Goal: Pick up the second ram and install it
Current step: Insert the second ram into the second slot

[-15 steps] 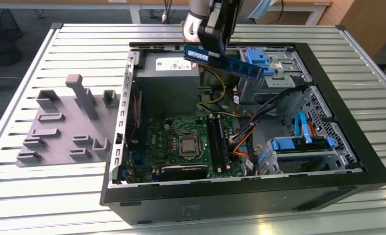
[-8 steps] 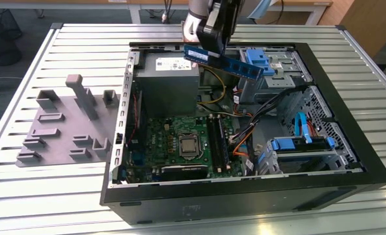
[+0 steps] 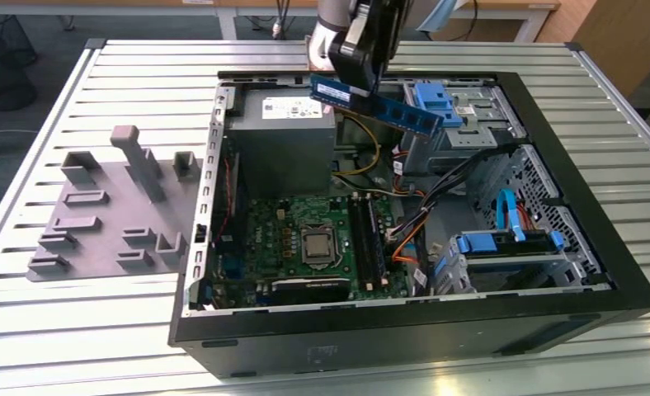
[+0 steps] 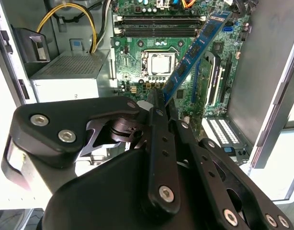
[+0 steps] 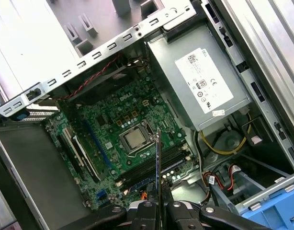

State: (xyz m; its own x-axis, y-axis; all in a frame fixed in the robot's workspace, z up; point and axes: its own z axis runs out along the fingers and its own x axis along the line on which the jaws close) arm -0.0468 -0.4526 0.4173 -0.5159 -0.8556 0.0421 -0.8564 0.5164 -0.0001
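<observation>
Exterior view: claw (image 3: 350,82) pinched the second ram (image 3: 389,107) near its middle, upper middle of frame, tilted in air above the open PC case (image 3: 589,247). Second wrist view: ram slanted over the motherboard (image 4: 137,52). First wrist view: ram edge-on above the memory slots (image 5: 173,160), near the CPU socket (image 5: 134,139).

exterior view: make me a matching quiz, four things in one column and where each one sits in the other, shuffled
Things:
1. second ram
2. grey plastic tray
3. motherboard
4. power supply

Places:
a. on the slatted table, at the exterior view's left of the computer case
b. grey labelled box inside the case
c. held in the tool above the open case
d. green, flat on the case floor

Pairs: 1-c, 2-a, 3-d, 4-b
</observation>
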